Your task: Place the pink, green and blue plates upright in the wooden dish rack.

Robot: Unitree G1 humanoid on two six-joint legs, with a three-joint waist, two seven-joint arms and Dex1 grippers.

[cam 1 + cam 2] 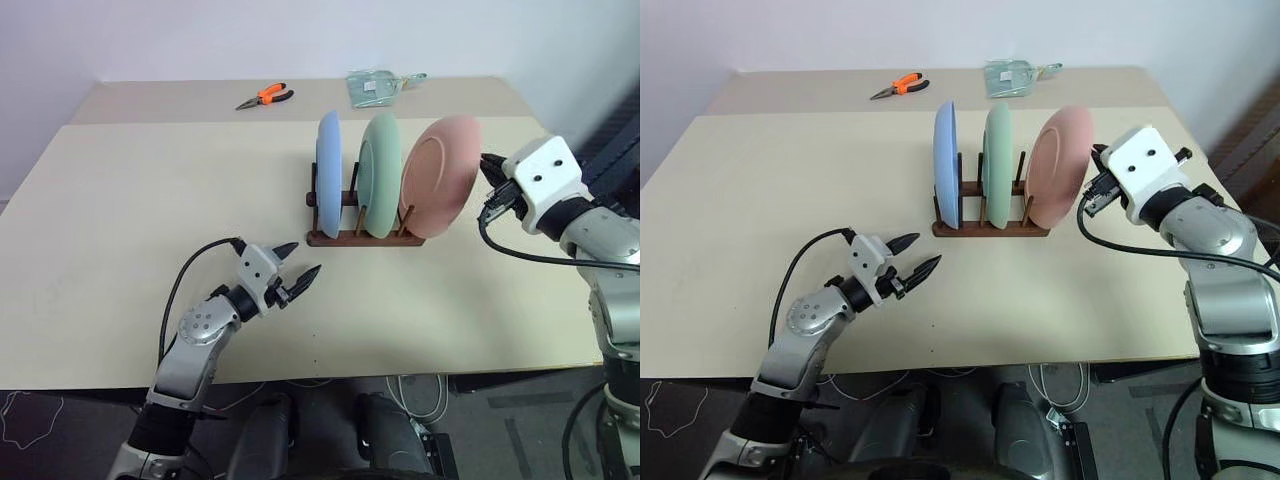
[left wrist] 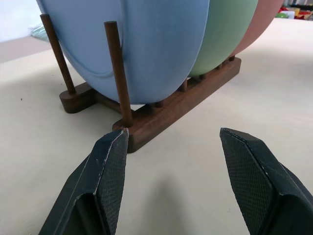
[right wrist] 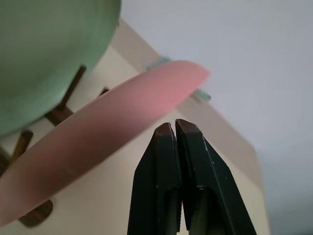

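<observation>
**On the bench, all three plates racked**

At mid-bench stands the wooden dish rack [image 1: 365, 238], dark brown with thin upright pegs, holding the blue plate [image 1: 328, 173], the green plate [image 1: 380, 172] and the pink plate [image 1: 439, 175] on edge. Blue and green sit upright; pink, at the rack's right end, leans outward. Seemingly nothing left but perhaps straightening the pink one. Just beside its rim, apart from it, hovers the right gripper [image 3: 174, 128], jaws closed and empty. Near the rack's front, the left gripper [image 1: 297, 264], jaws apart, empty.

Beige table [image 1: 120, 250] w/ white wall [image 1: 150, 35] behind, dark floor [image 1: 60, 420] below.
</observation>
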